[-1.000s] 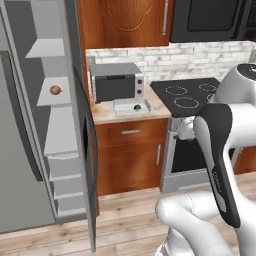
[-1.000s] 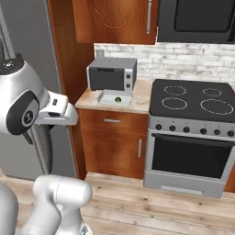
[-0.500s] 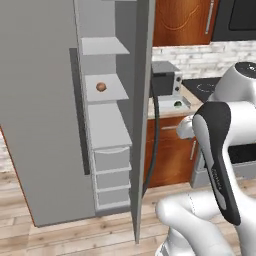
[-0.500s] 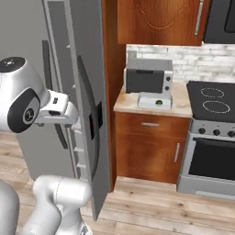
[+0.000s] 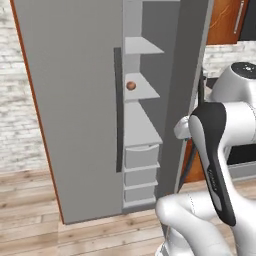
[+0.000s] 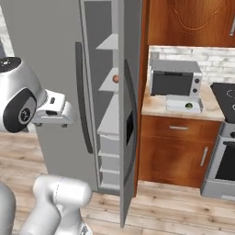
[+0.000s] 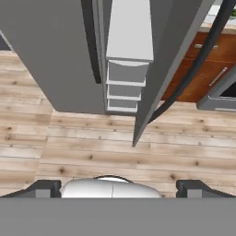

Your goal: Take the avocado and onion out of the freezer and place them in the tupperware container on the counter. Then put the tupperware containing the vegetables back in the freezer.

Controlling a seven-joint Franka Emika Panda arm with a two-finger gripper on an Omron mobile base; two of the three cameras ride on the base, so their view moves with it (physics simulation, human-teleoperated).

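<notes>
The freezer (image 5: 70,100) stands before me with one door swung open, pale shelves and drawers showing inside. An orange-brown onion (image 5: 131,85) rests on a middle shelf and peeks past the door edge as the onion (image 6: 115,78) in the right base view. To the right, on the counter (image 6: 156,106), the tupperware container (image 6: 181,103) lies in front of a toaster oven, with the small green avocado (image 6: 188,105) in it. My gripper (image 7: 118,189) is open and holds nothing. It points down at the wooden floor in front of the freezer (image 7: 50,55).
The open freezer door (image 5: 187,75) juts out towards me, its long dark curved handle (image 7: 203,50) on the right side. A grey toaster oven (image 6: 175,81) sits at the counter's back. Reddish-brown cabinets (image 6: 176,151) and a black stovetop (image 6: 226,94) lie further right.
The whole picture has shifted: the base has moved left, so the freezer now stands in the middle and the counter has slid right. The gripper stays open.
</notes>
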